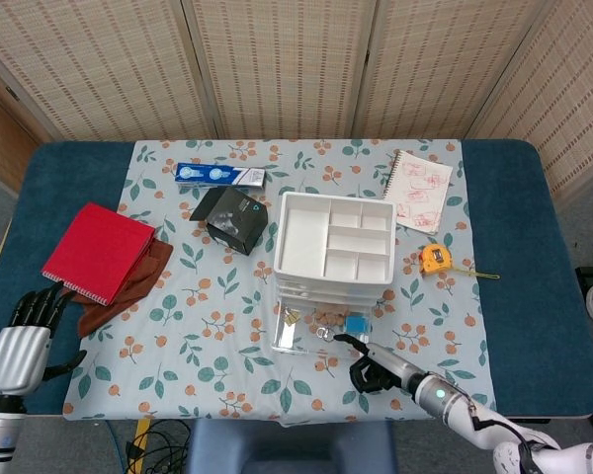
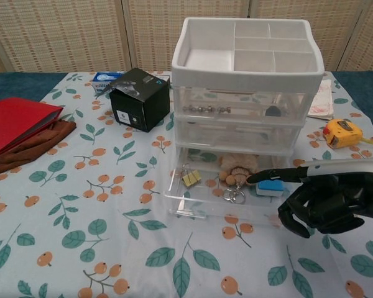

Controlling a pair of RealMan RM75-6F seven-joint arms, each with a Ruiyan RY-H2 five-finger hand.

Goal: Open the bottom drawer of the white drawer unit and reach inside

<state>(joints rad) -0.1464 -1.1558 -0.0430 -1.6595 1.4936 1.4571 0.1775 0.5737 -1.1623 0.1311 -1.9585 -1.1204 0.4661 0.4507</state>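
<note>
The white drawer unit (image 1: pixel 334 242) (image 2: pixel 247 62) stands mid-table on the floral cloth. Its clear bottom drawer (image 1: pixel 319 331) (image 2: pixel 205 202) is pulled out toward me and holds yellow binder clips (image 2: pixel 191 178), a key ring (image 2: pixel 235 194), a small brown toy (image 2: pixel 237 164) and a blue pad (image 2: pixel 270 185). My right hand (image 1: pixel 376 367) (image 2: pixel 326 202) sits at the drawer's front right. One finger stretches out over the open drawer beside the blue pad, the others are curled, and it holds nothing. My left hand (image 1: pixel 25 341) hangs off the near left table edge with fingers apart.
A black box (image 1: pixel 237 222) (image 2: pixel 140 99) stands left of the unit. A red notebook (image 1: pixel 99 252) lies on a brown cloth (image 1: pixel 128 291) at the left. A blue carton (image 1: pixel 219 175) lies behind. A yellow tape measure (image 1: pixel 435 259) (image 2: pixel 342 132) and a spiral pad (image 1: pixel 420 190) lie right.
</note>
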